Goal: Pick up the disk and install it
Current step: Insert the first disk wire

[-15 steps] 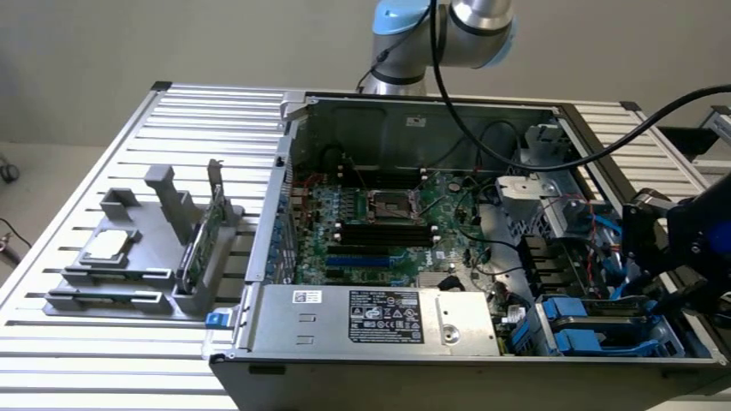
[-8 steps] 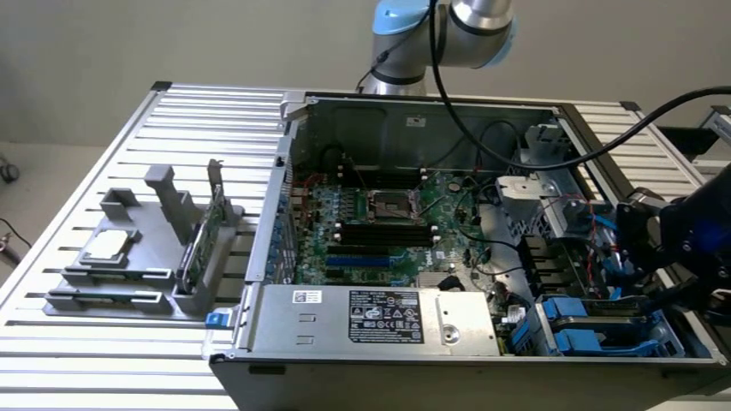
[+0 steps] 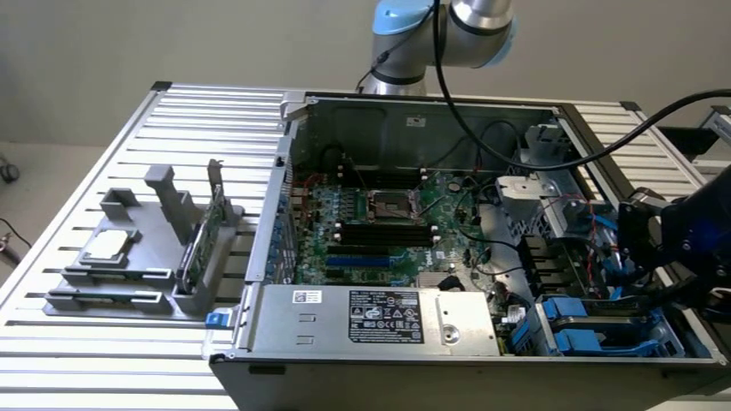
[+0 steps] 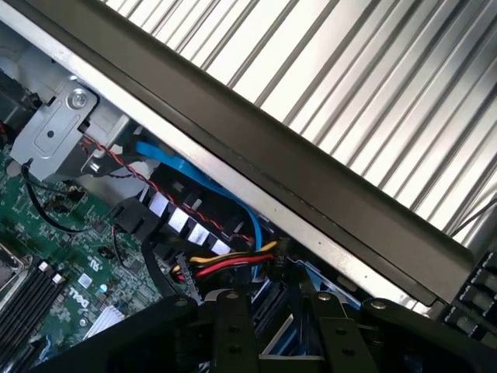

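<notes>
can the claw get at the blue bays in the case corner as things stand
Probably yes: the case is open on top and the claw hangs right by that corner, close to the blue bays. The red and yellow cables run close by and could snag.

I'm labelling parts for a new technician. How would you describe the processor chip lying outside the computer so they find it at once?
On the slatted metal table, at the exterior view's left of the open computer case, stands a grey holder. The processor chip lies flat on it: square and silver, unlike the green circuit card standing on edge beside it.
</notes>
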`<state>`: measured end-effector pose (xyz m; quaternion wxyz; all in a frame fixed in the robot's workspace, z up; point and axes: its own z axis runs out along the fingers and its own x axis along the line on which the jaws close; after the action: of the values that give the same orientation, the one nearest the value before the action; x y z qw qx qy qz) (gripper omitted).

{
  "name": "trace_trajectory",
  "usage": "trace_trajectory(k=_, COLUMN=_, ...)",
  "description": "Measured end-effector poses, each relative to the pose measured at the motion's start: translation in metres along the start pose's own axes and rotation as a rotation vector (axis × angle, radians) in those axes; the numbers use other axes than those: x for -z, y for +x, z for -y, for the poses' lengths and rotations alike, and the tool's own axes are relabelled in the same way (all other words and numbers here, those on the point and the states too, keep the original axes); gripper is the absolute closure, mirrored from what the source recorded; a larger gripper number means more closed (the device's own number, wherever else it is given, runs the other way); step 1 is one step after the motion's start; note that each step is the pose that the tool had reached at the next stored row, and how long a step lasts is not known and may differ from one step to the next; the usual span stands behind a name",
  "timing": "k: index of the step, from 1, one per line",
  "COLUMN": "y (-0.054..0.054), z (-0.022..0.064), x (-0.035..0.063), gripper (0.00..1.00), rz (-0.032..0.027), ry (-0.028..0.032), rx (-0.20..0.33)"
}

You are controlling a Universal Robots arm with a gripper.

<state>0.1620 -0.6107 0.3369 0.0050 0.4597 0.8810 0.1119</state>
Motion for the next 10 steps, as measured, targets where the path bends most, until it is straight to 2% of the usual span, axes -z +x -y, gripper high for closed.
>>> trace_trajectory(k=5, y=0.0020, z=-0.0013, x=-0.0015, gripper=0.66, rz=-0.0063, ry=-0.0026, rx=-0.004)
trace_trajectory(k=10, y=0.0027, z=-0.0026, x=-0.0029, gripper=0.66, rz=-0.0100, ry=-0.0016, rx=-0.009)
